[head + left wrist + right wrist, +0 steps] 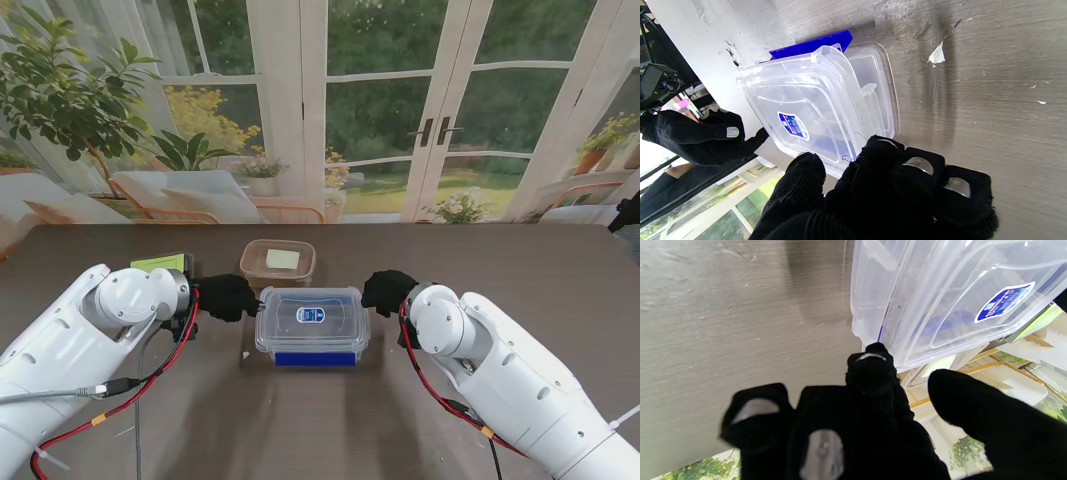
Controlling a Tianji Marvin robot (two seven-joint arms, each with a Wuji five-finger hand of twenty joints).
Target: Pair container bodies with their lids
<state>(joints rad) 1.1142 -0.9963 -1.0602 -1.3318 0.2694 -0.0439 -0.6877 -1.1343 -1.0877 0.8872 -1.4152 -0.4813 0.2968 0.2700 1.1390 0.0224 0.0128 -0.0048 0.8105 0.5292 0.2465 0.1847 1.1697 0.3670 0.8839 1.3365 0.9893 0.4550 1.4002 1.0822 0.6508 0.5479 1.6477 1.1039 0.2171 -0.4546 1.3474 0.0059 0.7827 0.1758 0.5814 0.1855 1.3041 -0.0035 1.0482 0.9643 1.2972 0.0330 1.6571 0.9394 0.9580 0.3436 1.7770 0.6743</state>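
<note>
Both arms reached in from the sides. The left hand and the right hand, in black knit gloves, squeezed the clear box between them, fingers curled on its short ends. The box sat mid-table, smooth see-through plastic with round corners, its clear lid on top, a blue sticker, and a blue clip nearest me. Behind it stood a brown tub. The left wrist view showed a white scrap on the grainy brown table.
</note>
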